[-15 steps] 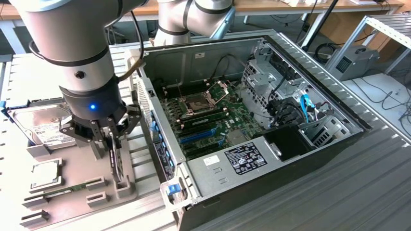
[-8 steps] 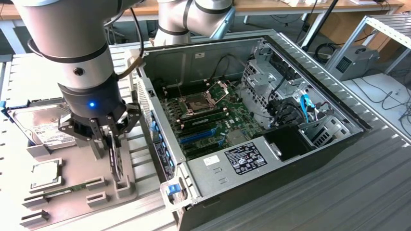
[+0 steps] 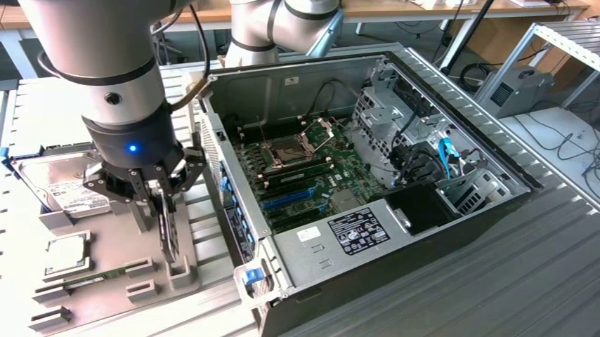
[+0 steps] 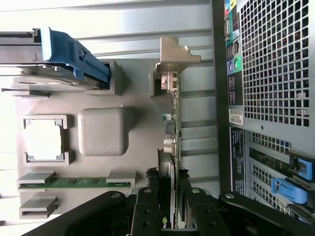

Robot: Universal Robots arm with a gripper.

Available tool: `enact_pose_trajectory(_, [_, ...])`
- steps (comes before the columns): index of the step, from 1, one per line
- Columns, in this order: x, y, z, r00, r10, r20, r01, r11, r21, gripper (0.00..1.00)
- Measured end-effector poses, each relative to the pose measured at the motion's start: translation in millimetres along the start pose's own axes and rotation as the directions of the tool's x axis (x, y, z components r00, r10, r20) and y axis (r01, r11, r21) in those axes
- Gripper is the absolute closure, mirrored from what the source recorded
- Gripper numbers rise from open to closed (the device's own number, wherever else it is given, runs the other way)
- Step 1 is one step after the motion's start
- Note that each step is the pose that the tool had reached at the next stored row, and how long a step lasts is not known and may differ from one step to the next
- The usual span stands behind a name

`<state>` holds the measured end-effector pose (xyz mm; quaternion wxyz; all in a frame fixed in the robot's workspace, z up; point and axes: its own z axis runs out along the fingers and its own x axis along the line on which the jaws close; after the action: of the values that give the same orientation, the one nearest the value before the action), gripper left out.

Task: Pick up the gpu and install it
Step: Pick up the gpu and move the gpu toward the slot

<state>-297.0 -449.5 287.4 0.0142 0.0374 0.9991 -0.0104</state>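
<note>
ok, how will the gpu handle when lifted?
Probably stiff: the gpu is a circuit board with a metal end bracket. Held on edge in the gripper, it could tip if nudged sideways. Bare components look fragile.

Open computer case (image 3: 272, 91) beside a grey tray (image 3: 108, 242) holding hard drive (image 3: 61, 189) and memory stick (image 4: 74, 183).

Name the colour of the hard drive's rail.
Blue; the rail shows best in the wrist view.
</note>
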Motion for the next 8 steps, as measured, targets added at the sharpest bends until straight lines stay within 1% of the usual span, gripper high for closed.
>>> enact_pose_trajectory(8, [-0.1, -0.1, -4.9, 1.0000, 0.000, 0.0000, 0.000, 1.0000, 0.0000, 0.74])
